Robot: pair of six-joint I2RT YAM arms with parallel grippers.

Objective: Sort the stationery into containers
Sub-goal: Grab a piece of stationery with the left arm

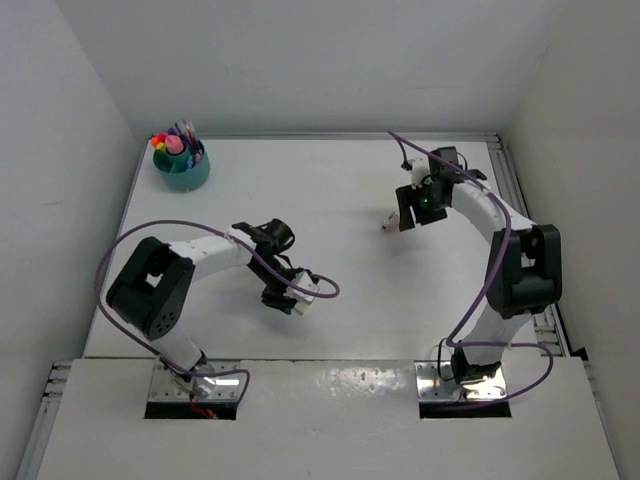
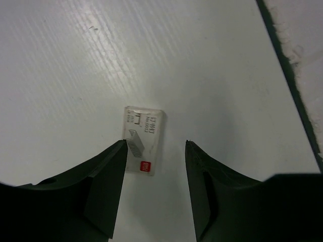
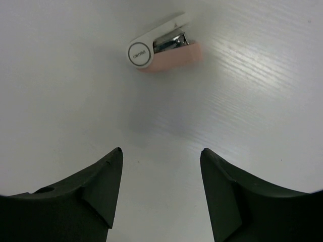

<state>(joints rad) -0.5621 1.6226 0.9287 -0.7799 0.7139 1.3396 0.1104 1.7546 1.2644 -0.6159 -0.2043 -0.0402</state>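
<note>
A small clear box of staples (image 2: 144, 146) with a red label lies flat on the white table. My left gripper (image 2: 155, 143) is open just above it, and its left fingertip (image 2: 121, 151) overlaps the box's edge. From above, the box (image 1: 308, 290) shows at the left gripper (image 1: 288, 300). A pink and white mini stapler (image 3: 164, 50) lies ahead of my open right gripper (image 3: 161, 151), with nothing between the fingers. In the top view the stapler (image 1: 387, 227) sits just left of the right gripper (image 1: 405, 213). The teal cup (image 1: 181, 170) at the far left corner holds several pens and highlighters.
White walls close in the table on three sides. A dark rail (image 2: 292, 75) runs along the table's right edge in the left wrist view. Purple cables (image 1: 300, 280) loop off both arms over the table.
</note>
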